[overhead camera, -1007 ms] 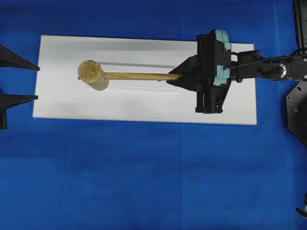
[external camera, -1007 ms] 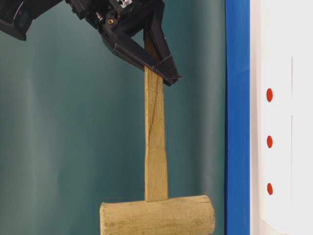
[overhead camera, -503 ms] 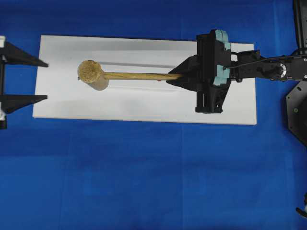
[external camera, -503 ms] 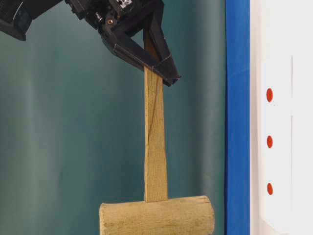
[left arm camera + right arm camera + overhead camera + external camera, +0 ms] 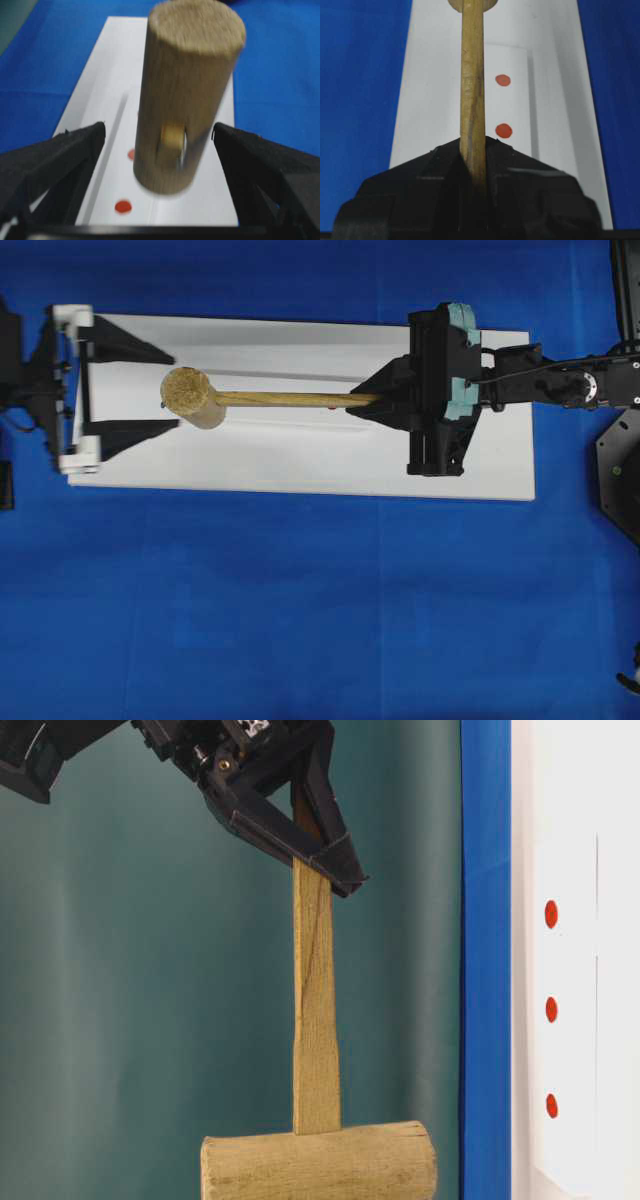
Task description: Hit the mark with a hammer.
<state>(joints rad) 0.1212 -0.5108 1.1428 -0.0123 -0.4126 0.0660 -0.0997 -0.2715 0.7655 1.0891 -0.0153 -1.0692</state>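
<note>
At the left edge of the white board (image 5: 300, 470) your left gripper (image 5: 125, 383) sits with its jaws spread wide, one finger on each side of the hammer (image 5: 270, 398) head and clear of it. From the left wrist camera the head (image 5: 187, 95) hangs between the two dark fingers (image 5: 55, 160) with space on both sides, so nothing is pinched there. That stance looks like a ready position, either to steady the head or to take it over, though you cannot tell which from these views.

Moving right, the handle runs straight across the board, held up off the surface; the table-level view shows the handle and part of the head apart from the board face, with a clear gap between them. Red marks (image 5: 551, 1009) sit in a row on the board, and two of them (image 5: 503, 130) show just beside the handle from the right wrist camera.

Further right, your right gripper (image 5: 372, 400) is clamped tight on the handle's far end. Holding it that far out gives the longest swing, but also the least control over the heavy head.
</note>
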